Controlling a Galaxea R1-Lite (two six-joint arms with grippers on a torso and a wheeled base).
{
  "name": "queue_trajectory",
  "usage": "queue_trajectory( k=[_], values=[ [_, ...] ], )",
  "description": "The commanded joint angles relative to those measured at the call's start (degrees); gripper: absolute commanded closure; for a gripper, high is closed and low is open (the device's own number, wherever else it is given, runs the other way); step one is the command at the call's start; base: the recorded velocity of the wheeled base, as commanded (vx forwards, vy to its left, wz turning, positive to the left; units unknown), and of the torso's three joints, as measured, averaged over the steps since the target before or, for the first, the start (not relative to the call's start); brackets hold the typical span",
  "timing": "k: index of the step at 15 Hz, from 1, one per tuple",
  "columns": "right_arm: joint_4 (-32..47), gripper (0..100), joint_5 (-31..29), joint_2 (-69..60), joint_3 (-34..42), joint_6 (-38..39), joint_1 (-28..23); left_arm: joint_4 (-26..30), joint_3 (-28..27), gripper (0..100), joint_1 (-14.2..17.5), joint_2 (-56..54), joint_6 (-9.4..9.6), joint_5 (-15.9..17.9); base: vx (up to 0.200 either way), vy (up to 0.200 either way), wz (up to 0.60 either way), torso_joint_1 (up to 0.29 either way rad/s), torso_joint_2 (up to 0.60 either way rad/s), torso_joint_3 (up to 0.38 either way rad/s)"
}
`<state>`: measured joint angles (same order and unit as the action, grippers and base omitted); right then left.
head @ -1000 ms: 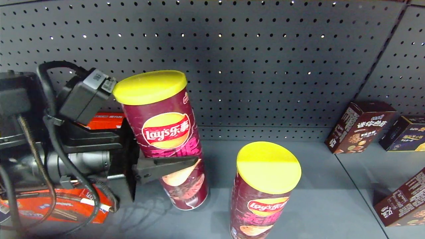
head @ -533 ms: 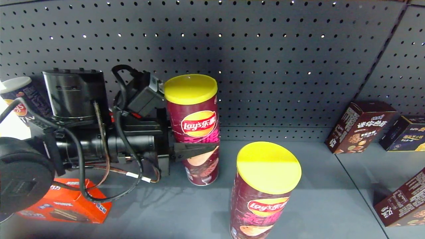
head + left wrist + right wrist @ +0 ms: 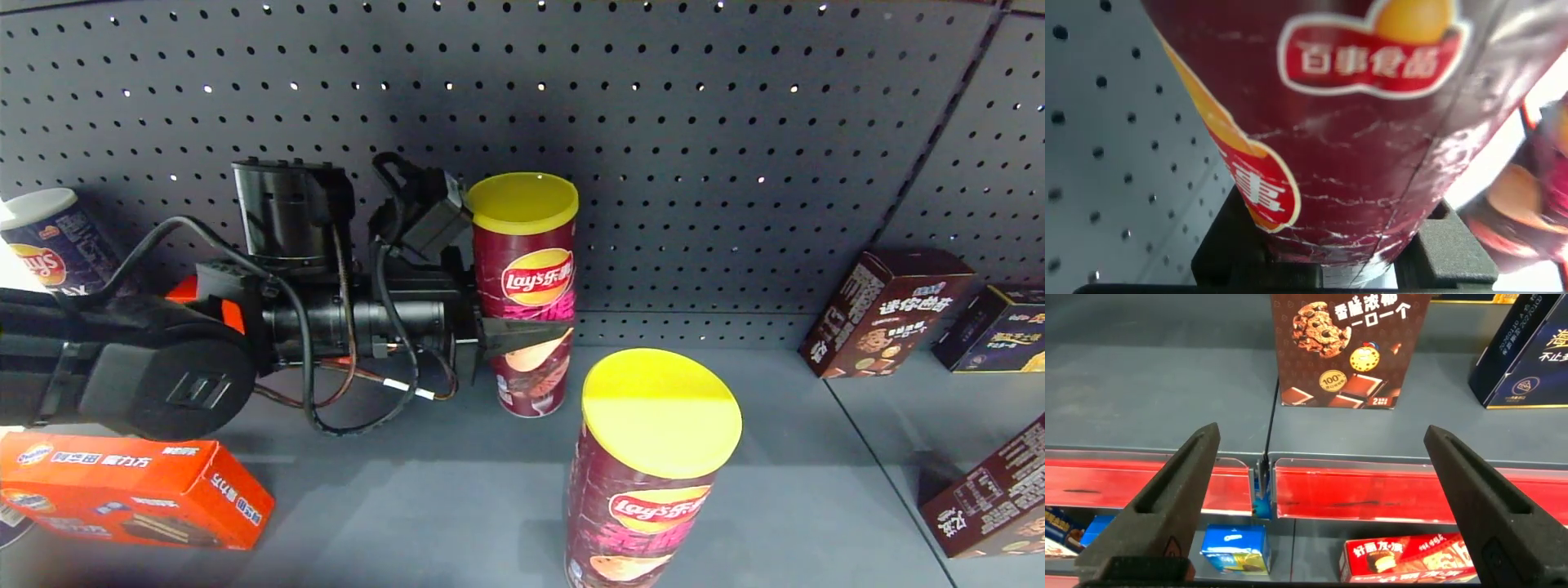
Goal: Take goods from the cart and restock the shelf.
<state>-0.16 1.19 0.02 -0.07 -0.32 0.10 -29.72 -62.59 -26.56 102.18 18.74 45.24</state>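
Two cans shown | front can [image 3: 649, 474] stands free on shelf [image 3: 775, 506] | held can [image 3: 526, 245] upright by pegboard [image 3: 694, 163], clamped in my left gripper [image 3: 529, 331], base seemingly not yet down | release outstanding | my right gripper [image 3: 1321, 431] spread, empty.

A maroon chip can [image 3: 526, 269] with a yellow lid stands upright at the centre of the frame, close to the back of the grey shelf [image 3: 457, 490]. The left gripper [image 3: 526, 331] clamps it at mid-height (whether its base touches the shelf board is unclear). A second chip can [image 3: 645, 474], the same maroon and yellow, stands upright at lower centre-right, apart from the first.
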Motion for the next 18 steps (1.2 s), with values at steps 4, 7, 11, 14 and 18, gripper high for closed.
queue_trajectory(
  k=[4, 7, 11, 14, 18],
  values=[
    [0.0, 0, -0.1, 0.0, 0.0, 0.0, 0.0, 0.0, -4.2, 100, -0.8, 4.8, -0.1, -0.1, 0.0, 0.0, 0.0, 0.0, 0.0, 0.0],
    [0.0, 0, -0.1, 0.0, 0.0, 0.0, 0.0, -0.1, -5.1, 100, -1.0, 6.6, -0.02, -0.1, 0.0, 0.0, 0.0, 0.0, 0.0, 0.0],
    [0.0, 0, -0.1, 0.0, 0.1, 0.0, 0.0, -0.1, -9.0, 100, -1.1, 10.1, -0.02, -0.1, 0.0, 0.0, 0.0, 0.0, 0.0, 0.0],
    [0.0, 0, -0.1, 0.0, 0.0, 0.0, 0.0, -0.1, -10.6, 100, -1.6, 11.6, -0.02, -0.1, 0.0, 0.0, 0.0, 0.0, 0.0, 0.0],
    [0.0, 0, 0.0, 0.0, 0.0, 0.0, 0.0, -0.2, -11.1, 100, -1.6, 12.5, -0.02, -0.1, 0.0, 0.0, 0.0, 0.0, 0.0, 0.0]
  ],
)
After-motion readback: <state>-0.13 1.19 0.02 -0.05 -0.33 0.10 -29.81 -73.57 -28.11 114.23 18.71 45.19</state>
